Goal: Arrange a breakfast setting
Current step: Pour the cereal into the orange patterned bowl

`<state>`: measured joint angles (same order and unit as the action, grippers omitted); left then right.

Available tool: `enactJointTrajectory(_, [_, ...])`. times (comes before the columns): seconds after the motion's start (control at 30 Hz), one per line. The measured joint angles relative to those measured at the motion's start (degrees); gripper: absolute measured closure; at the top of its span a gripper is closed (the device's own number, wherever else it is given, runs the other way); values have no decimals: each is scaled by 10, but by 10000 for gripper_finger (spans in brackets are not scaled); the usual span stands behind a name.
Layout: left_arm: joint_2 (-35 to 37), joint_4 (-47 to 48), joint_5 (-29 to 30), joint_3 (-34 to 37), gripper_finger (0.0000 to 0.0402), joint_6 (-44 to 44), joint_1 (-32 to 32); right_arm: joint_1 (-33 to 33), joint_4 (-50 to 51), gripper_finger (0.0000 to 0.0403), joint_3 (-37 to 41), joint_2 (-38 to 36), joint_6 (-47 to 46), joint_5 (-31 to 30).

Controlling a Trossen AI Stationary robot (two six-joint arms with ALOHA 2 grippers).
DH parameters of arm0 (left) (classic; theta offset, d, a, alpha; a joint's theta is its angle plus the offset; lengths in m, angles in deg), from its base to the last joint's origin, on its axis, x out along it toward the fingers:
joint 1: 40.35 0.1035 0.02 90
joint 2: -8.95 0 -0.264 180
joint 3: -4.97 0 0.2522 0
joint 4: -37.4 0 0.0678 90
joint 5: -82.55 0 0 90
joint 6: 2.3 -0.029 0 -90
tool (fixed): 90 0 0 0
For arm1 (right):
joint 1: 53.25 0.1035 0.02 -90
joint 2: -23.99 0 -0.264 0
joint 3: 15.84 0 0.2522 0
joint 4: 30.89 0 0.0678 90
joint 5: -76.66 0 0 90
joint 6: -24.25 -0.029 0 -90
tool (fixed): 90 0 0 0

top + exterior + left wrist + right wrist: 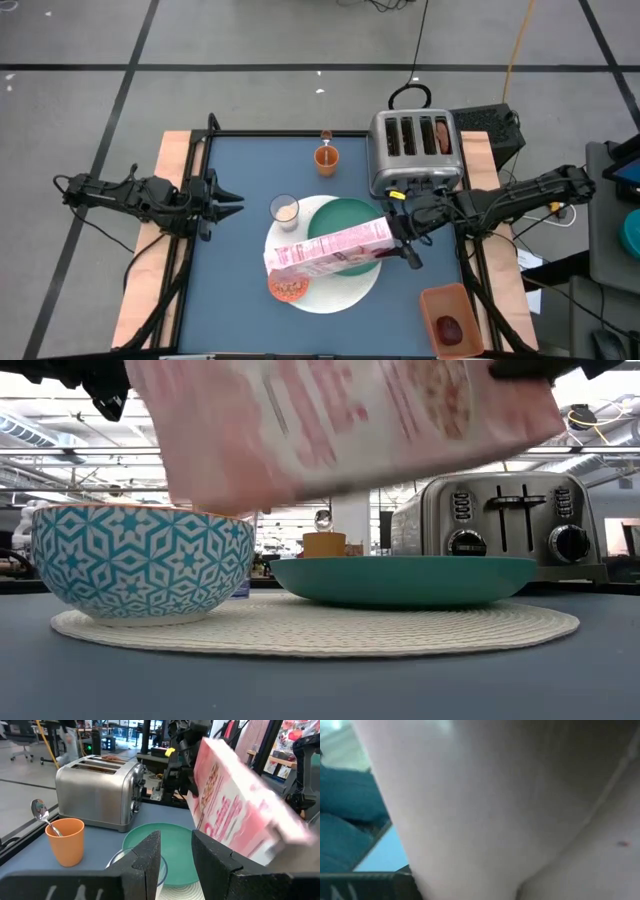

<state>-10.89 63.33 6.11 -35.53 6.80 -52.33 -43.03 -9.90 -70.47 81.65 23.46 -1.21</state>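
Observation:
My right gripper (402,238) is shut on the pink cereal box (330,250), which hangs over the green plate (352,214) and the round white mat (335,297). The box's left end is above the small bowl (289,288), which holds cereal; the bowl is orange inside and blue-patterned outside (140,565). The milk glass (285,210) stands at the mat's far left edge. The orange cup (326,157) holds the silver spoon (40,812). My left gripper (235,203) is open and empty at the table's left, pointing toward the glass. My right gripper pinches the box's right end (383,236) between its two fingers (409,257), coming at a downward slant from the table's right. The box is lifted clear of plate and bowl (340,420) and tilts down toward the bowl. In the right wrist view the box's pale surface (495,795) hides the contact.
The silver four-slot toaster (415,150) stands at the far right, with something brown in its slots (100,764). An orange tray (448,300) with dark red food (450,326) sits at the near right. Bare blue table top (230,270) lies to the left of the mat.

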Motion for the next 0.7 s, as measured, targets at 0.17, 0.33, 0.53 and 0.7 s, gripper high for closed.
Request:
enactJointTrajectory(0.17, [0, 0, 0, 0, 286, -1, 0, 0, -21, 186, 0, 0, 0, 0])
enactJointTrajectory(0.33, [0, 0, 0, 0, 286, -1, 0, 0, -17, 186, 0, 0, 0, 0])
enactJointTrajectory(0.53, [0, 0, 0, 0, 286, -1, 0, 0, -25, 186, 0, 0, 0, 0])
enactJointTrajectory(0.7, [0, 0, 0, 0, 286, 0, 0, 0, -9, 186, -11, 0, 0, 1])
